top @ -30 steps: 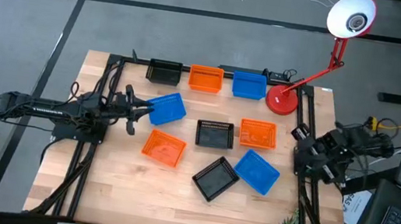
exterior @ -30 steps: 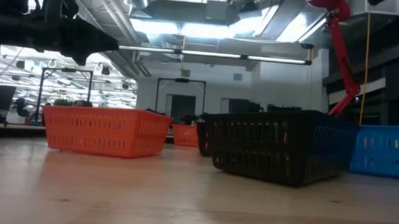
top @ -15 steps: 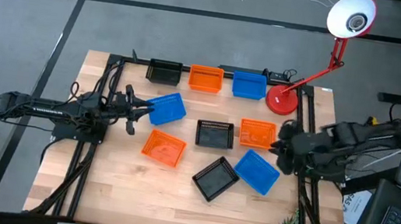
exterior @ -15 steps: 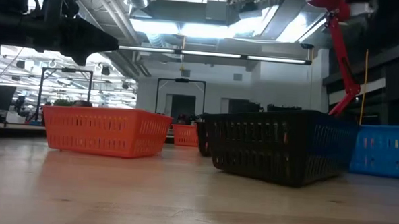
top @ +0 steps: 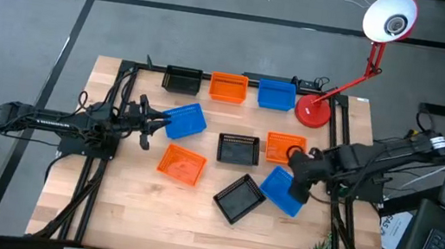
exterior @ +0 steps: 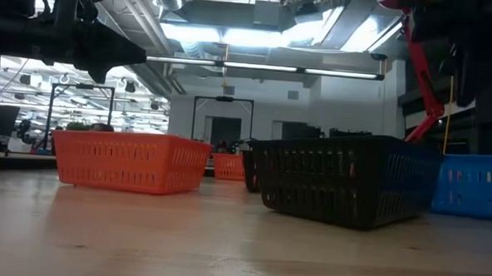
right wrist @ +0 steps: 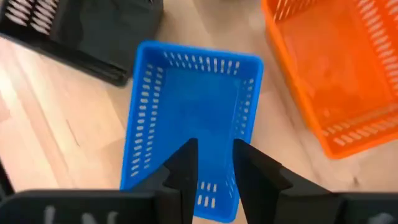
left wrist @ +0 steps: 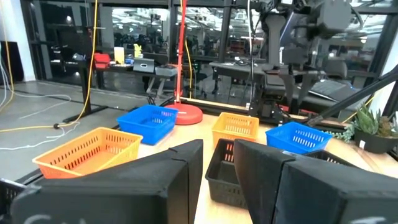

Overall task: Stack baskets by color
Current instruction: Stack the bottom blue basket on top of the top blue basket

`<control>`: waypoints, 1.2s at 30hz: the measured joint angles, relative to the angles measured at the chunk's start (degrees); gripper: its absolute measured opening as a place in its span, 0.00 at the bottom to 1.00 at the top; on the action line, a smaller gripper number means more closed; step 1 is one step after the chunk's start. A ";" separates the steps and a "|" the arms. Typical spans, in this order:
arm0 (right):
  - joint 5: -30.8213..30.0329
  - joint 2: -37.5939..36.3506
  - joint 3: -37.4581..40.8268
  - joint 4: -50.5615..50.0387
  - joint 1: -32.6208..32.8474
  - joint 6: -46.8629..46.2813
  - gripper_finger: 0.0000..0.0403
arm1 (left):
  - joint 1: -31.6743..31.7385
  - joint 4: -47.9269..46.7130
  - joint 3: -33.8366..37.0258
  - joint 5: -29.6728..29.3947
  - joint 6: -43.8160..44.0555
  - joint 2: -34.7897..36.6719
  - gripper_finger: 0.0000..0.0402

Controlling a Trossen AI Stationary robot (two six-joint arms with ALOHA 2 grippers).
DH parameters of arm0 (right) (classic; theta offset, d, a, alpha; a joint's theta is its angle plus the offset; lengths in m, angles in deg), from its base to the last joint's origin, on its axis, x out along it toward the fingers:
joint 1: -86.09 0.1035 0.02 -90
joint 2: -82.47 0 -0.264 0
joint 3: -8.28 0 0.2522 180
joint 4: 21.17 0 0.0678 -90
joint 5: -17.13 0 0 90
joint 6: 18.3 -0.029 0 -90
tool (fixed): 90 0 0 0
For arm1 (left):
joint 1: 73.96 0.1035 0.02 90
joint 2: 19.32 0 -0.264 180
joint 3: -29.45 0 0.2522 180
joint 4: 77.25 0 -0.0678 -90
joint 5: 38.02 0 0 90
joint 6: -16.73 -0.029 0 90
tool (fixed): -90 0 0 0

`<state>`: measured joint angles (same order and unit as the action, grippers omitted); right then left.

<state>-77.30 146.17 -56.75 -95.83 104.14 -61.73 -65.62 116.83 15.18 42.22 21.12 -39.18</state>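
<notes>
right gripper (top: pixel 295 187), fingers narrowly parted and holding nothing, hovering over the near-right blue basket (top: pixel 282 191), beside an orange basket (top: pixel 285 148). left gripper (top: pixel 149 123), narrow gap, empty, waiting by the left blue basket (top: pixel 185 119). risking a miss: descending with so narrow a gap, possibly jamming on the slotted wall or shoving the basket.

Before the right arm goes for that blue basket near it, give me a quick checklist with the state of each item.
1. Right gripper above the blue basket: ok.
2. Fingers parted: ok, a gap shows.
3. Basket empty: ok.
4. Neighbours apart: black basket cannot tell; orange basket ok.
5. Left gripper out of the way, beside another blue basket: ok.
6. Nothing gripped: ok.
</notes>
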 joint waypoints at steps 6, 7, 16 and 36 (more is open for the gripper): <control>-2.98 6.11 0.00 -0.27 -0.02 0.13 0.25 | 0.00 -0.14 0.00 0.00 0.00 0.00 0.21; -3.03 7.06 0.00 -0.31 -0.04 0.12 0.25 | -0.02 -0.31 0.00 0.00 0.00 0.00 0.21; -3.43 14.43 0.00 -0.29 -0.61 -0.59 0.25 | -0.01 -0.39 0.00 0.00 -0.01 0.00 0.21; -3.48 24.23 0.07 -0.12 -2.95 0.26 0.25 | -0.02 -0.40 0.00 -0.02 -0.02 0.00 0.21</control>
<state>-80.78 170.39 -56.68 -95.95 101.19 -61.47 -65.64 116.43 15.18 42.20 21.09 -39.18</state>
